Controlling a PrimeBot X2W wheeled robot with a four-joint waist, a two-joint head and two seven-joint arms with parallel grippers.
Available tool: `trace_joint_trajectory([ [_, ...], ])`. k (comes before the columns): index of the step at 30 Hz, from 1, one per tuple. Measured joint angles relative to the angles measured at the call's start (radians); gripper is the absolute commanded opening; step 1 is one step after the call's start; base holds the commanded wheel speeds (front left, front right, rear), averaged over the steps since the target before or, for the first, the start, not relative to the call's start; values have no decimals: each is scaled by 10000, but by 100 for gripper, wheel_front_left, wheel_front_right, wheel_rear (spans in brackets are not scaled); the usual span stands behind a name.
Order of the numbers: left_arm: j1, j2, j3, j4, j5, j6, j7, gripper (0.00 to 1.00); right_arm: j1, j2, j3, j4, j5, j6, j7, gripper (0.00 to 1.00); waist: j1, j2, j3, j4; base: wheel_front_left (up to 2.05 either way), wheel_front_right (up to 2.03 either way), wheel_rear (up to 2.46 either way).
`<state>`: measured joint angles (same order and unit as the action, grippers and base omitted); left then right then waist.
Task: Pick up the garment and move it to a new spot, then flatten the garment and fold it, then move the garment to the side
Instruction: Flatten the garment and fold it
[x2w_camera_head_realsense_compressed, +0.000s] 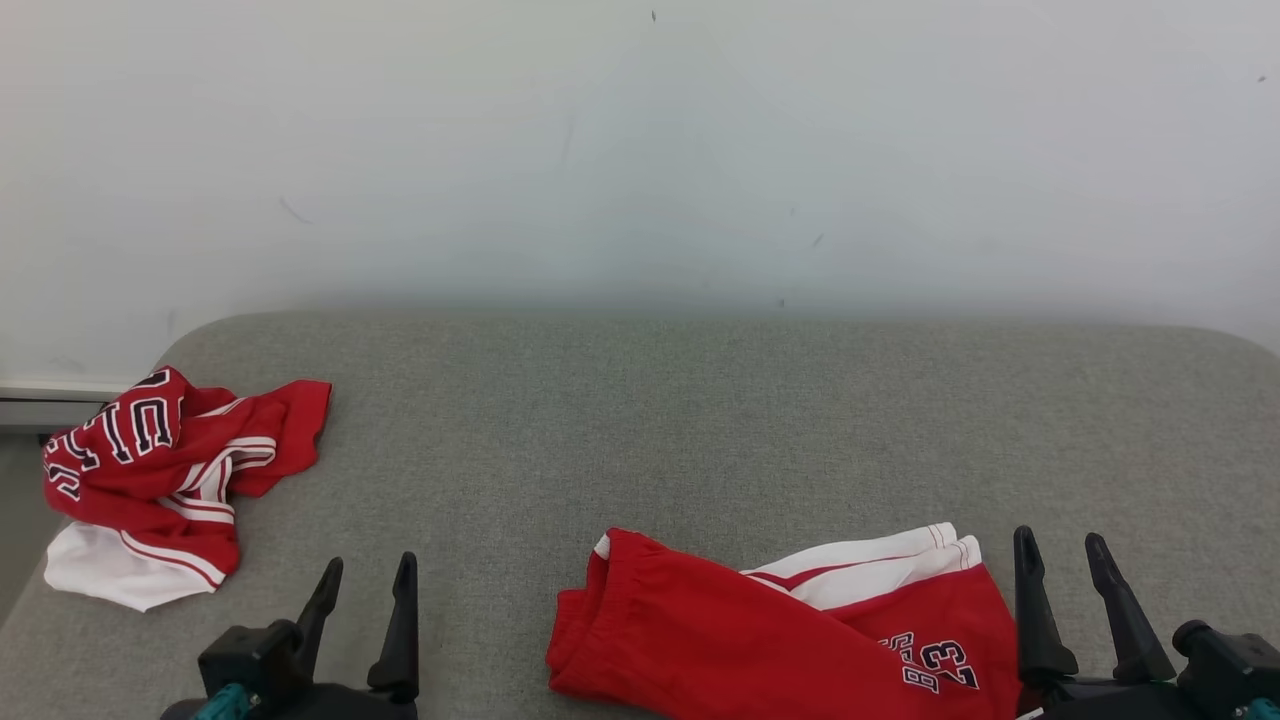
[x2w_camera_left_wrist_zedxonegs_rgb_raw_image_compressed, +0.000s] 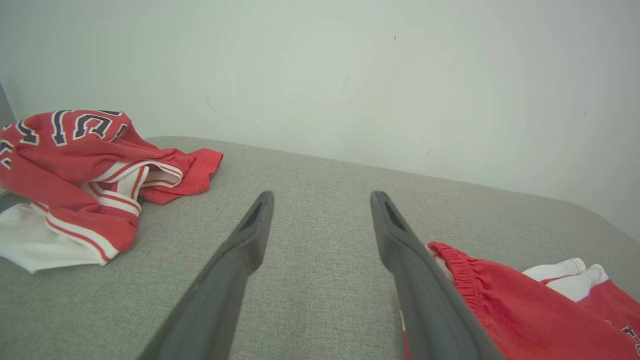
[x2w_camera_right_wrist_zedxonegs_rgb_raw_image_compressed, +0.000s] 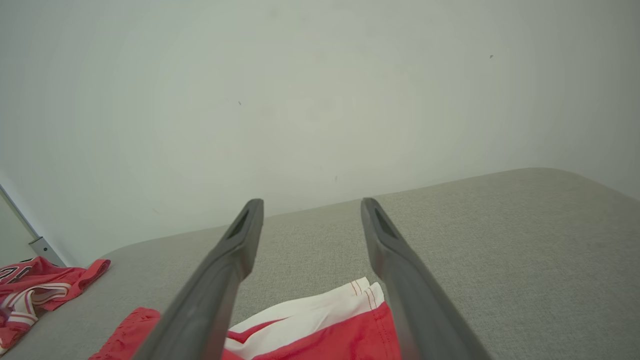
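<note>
Red shorts with white trim and the number 23 lie folded on the grey padded surface near its front edge; they also appear as the shorts and the shorts in the wrist views. A crumpled red and white jersey sits at the far left, seen again as the jersey. My left gripper is open and empty, left of the shorts; in its wrist view the left gripper holds nothing. My right gripper is open at the shorts' right edge; the right gripper points forward beside them.
A pale wall rises directly behind the padded surface. The surface's rounded left edge lies just beyond the jersey, with a skirting strip past it. Bare grey fabric stretches across the middle and right of the surface.
</note>
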<state>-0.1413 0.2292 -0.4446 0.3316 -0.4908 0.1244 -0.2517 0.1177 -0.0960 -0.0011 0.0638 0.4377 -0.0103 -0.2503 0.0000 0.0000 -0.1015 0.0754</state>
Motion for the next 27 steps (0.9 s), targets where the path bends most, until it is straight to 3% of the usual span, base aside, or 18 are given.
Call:
trace_joint_trajectory([
  [5, 150, -75, 21, -253, 376, 0, 0, 100, -8, -31, -4, 54, 6, -82, 370, 100, 0, 0, 41, -20, 0, 0, 0],
  [10, 155, -92, 13, -491, 583, 0, 0, 100, -90, -552, 228, 721, -82, -343, 2109, 100, 0, 0, 135, -50, 0, 0, 0],
  [13, 141, -203, -148, -589, 784, 0, 0, 100, -690, -855, -150, 970, -2, -606, 2986, 100, 0, 0, 230, -27, 0, 0, 0],
  [20, 78, -454, -571, -731, 980, 0, 58, 100, -1857, -1724, -115, 2123, 171, -617, 5327, 100, 0, 1, 460, 227, 0, 0, 0],
  [27, -121, -489, -723, -825, 1035, 0, 224, 100, -2397, -1818, 345, 2955, 186, -648, 6882, 100, 1, 1, 748, 656, 0, 0, 0],
])
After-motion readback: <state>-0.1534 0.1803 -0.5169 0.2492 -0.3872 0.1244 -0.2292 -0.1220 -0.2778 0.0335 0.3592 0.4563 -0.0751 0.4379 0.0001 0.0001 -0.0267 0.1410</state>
